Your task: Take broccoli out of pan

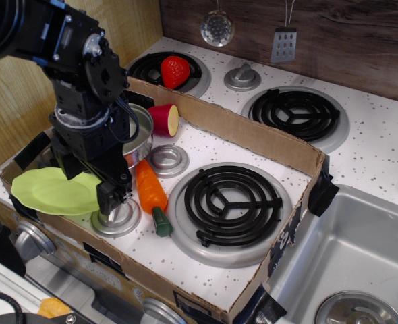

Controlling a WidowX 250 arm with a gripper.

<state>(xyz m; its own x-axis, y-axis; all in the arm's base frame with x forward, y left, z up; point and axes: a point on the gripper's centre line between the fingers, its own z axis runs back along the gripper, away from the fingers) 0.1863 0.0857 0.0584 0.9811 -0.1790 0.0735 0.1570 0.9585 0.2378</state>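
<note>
Observation.image view, gripper (pixel 111 196) beside pan (pixel 142 138), grip state unclear, broccoli hidden from sight

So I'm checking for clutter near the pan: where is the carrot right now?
The carrot lies on the stovetop at lower left of the camera view, just right of the claw, between the pan and the front coil burner, green end pointing forward.

shiny steel pan (pixel 144 138), glossy plastic carrot (pixel 150 189)
</note>
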